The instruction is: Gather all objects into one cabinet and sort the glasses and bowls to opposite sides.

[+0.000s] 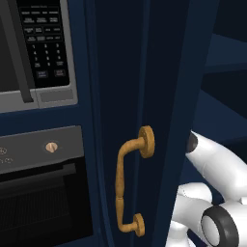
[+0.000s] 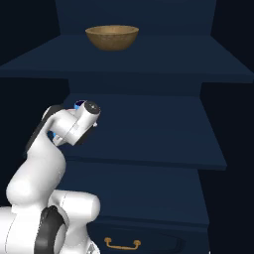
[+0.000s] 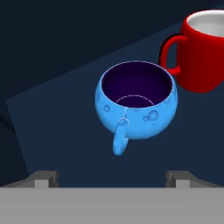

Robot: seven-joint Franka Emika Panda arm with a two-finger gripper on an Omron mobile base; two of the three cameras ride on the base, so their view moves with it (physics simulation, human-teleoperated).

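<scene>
My claw [image 3: 112, 180] stands wide open, gripping nothing. The round light-blue cup with a dark inside [image 3: 136, 103] sits on the navy cabinet shelf [image 3: 52, 131] just beside the red handled mug [image 3: 202, 52], grouping cups; the tan wooden bowl [image 2: 112, 37] sits higher.

A microwave [image 1: 34, 48] sits high up on the left. It is silver, with a black panel full of small buttons [image 1: 46, 53] and a dark bar handle [image 1: 19, 62] that slants down its front. Right under it is an oven [image 1: 41, 188]. The oven has a grey strip on top with a little round tan knob [image 1: 51, 147], and a dark glass door below. Low down in the right base view is a blue drawer [image 2: 134, 240] with a small gold handle [image 2: 122, 243].
</scene>
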